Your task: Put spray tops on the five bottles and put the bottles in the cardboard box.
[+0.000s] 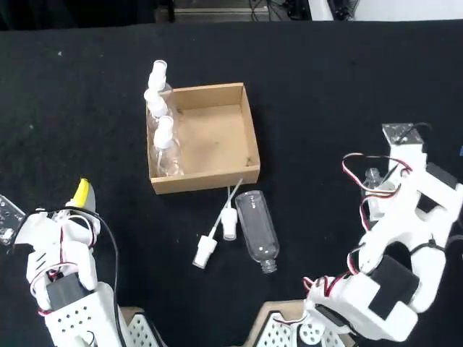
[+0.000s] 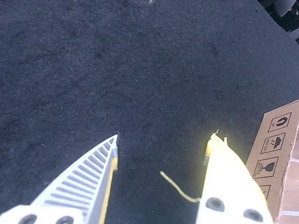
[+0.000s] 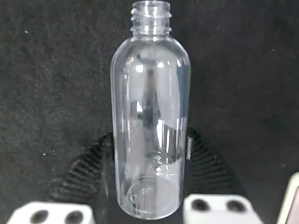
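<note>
the right gripper point(image 3: 149, 140) pinches a clear bottle point(image 3: 149, 93) low on its body, with one finger on each side. the threaded neck of this bottle is bare and points away from the wrist. in the high view the right arm point(image 1: 405, 238) hides most of this bottle.

the left gripper point(image 2: 163, 140) is spread, with nothing between its fingers, above the black cloth point(image 2: 117, 70). a part of the cardboard box point(image 1: 217, 177) is cut off at the edge of its wrist view.

the box holds three bottles with spray tops point(image 1: 167, 148), in a row along the wall on the left arm's side. their clear bodies are hard to make out.

one bare bottle point(image 1: 257, 230) lies on the cloth near the box's front wall. just beside it lie two loose spray tops point(image 1: 230, 223) point(image 1: 205, 253), with thin tubes pointing toward the box.
</note>
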You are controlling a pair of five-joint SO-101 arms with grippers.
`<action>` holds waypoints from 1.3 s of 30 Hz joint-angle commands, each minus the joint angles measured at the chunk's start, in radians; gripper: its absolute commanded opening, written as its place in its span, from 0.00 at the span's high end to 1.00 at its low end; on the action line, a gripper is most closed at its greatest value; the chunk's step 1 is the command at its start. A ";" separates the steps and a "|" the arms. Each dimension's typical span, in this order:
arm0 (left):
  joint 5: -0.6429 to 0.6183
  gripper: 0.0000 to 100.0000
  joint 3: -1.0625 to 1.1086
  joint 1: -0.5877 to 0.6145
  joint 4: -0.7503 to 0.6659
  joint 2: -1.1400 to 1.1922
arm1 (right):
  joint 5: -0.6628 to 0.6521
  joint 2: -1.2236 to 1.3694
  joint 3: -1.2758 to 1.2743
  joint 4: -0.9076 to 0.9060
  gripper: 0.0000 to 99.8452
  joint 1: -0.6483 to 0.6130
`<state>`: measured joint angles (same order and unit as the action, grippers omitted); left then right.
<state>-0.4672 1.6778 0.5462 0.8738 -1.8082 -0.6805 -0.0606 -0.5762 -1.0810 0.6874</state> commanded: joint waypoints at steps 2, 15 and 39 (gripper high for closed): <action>-0.005 0.72 0.021 0.001 -0.023 -0.012 | -0.003 0.002 0.107 -0.109 0.71 0.020; -0.003 0.72 0.021 0.001 -0.023 -0.012 | -0.106 0.234 0.518 -0.370 0.71 -0.025; -0.006 0.72 0.021 0.001 -0.023 -0.012 | -0.101 0.344 0.659 -0.572 0.68 -0.138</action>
<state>-0.4672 1.6778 0.5462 0.8738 -1.8082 -0.7741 0.3138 0.1158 -1.7116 0.5738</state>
